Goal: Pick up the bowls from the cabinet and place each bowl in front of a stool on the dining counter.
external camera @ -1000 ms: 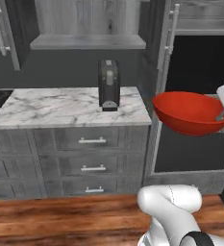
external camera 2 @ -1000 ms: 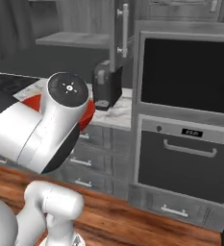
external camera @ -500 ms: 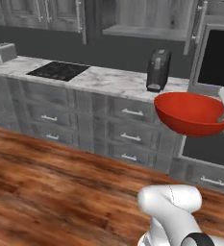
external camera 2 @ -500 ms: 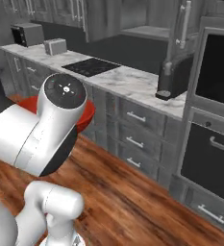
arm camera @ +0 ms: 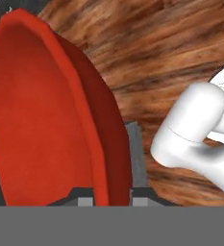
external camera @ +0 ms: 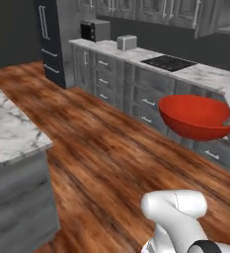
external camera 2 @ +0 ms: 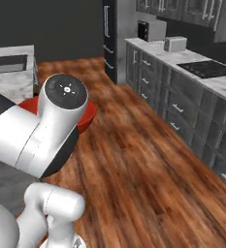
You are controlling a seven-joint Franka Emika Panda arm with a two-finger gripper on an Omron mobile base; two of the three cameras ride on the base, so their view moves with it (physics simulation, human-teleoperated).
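Gripper (arm camera: 106,194): clamped on the rim of the red bowl (external camera: 198,117), one fingertip inside the wall and one outside, seen close in the hand view.
Bowl: carried in the air beside the arm, mouth up in the left base view, above the wooden floor (external camera: 101,153); in the right base view just a red edge (external camera 2: 88,118) past the arm's joint.
Counter: marble corner of the dining counter (external camera: 10,136) at the near left in the left base view; in the right base view its top with the black sink (external camera 2: 8,63) at the left.
Step in hand: carrying, judged roughly midway for this bowl; second bowl not yet delivered.
Doing it well: hold the rim grip steady and the bowl level while driving; lift clear of the marble edge before swinging over it; set down flat near the counter's edge by a stool, then release.
Risk: thin rim hold, so a jolt could tip the bowl.
Far side: worktop with cooktop (external camera: 168,63), toaster (external camera: 127,42), microwave (external camera: 95,30), tall fridge (external camera: 50,39).
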